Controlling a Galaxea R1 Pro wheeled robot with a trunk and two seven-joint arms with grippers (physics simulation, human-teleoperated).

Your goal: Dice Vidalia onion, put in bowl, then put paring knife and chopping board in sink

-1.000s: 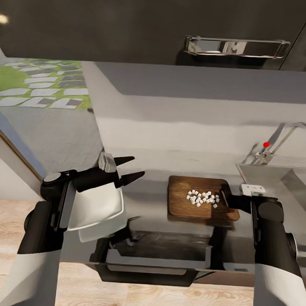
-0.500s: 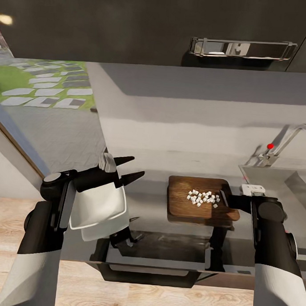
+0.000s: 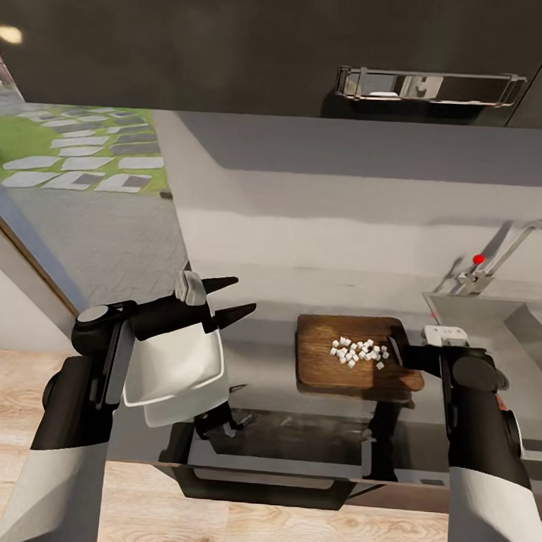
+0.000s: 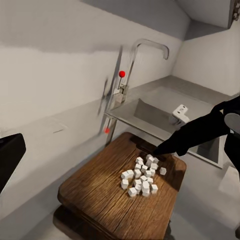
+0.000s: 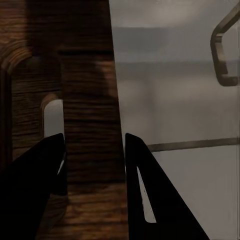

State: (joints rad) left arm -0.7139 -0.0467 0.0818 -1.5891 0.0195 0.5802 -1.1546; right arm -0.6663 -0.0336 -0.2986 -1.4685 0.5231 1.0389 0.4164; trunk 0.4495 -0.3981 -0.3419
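Note:
The dark brown chopping board (image 3: 322,360) hangs slightly above the glossy grey countertop (image 3: 268,334), with a pile of white diced onion (image 3: 359,351) on it. My right gripper (image 3: 399,352) is shut on the board's end by the slot handle; its fingers (image 5: 145,195) straddle the wooden end strip (image 5: 90,150). In the left wrist view the board (image 4: 95,195) and the dice (image 4: 141,176) lie ahead. My left gripper (image 3: 232,296) is open and empty above the far edge of the white bowl (image 3: 176,365). The sink (image 3: 490,316) lies to the right. The paring knife is hidden.
A chrome tap (image 3: 505,238) with a red-tipped lever (image 3: 479,258) rises behind the sink. A metal handle is on the front of the dark wall cabinet. A window (image 3: 79,148) opens at the left. A dark frame (image 3: 270,460) sits below the counter's front edge.
The head camera shifted a little, sliding the scene right. The board stayed with my right gripper and edged slightly up and left. My left gripper stayed open over the bowl.

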